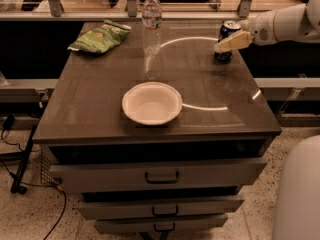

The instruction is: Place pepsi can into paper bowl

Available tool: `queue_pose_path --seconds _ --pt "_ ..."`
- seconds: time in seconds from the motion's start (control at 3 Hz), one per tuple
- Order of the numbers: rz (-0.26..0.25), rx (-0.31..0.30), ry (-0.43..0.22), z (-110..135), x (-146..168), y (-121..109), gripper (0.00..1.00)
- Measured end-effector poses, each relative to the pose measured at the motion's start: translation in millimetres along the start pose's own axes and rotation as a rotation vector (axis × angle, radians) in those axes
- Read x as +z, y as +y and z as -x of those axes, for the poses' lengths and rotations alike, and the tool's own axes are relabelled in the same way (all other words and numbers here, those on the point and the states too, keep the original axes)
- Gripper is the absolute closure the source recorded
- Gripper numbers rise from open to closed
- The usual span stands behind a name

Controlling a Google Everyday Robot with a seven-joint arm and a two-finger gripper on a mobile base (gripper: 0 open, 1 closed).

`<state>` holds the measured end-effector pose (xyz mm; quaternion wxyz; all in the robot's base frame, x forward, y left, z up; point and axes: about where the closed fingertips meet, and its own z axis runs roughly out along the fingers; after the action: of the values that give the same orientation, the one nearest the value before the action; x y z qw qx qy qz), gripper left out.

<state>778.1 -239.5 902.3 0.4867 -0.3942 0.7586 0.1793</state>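
Counter (90,109): dark drawer unit with everything laid out on top, so the reach comes in from the right side. White arm (285,24) enters from the right edge, stretched low over the back right corner.

Paper bowl (126,104) sits open side up near the front middle, empty, well apart from the other items. Likely kept clear so a can lowered from above meets nothing on the way.

Green chip bag (100,36) lies flat at back left. Water bottle (151,24) stands upright at back centre. Both are off the probable line from can to bowl.

Pepsi can (228,29) stands upright on the counter at back right, not yet in the bowl.

End effector (232,40) is right at the can, crossing its front at mid height, a side approach that suits an upright can. Cannot tell whether it has clamped or is only alongside. Judged step: grasping, with the lift and carry to the bowl not yet done.
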Motion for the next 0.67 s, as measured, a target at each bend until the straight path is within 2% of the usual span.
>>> queue_pose_path --seconds 0.33,0.67 --pt "0.139 0.014 -0.037 11 19 35 0.49" --pt "0.216 0.015 -0.057 20 24 56 0.72"
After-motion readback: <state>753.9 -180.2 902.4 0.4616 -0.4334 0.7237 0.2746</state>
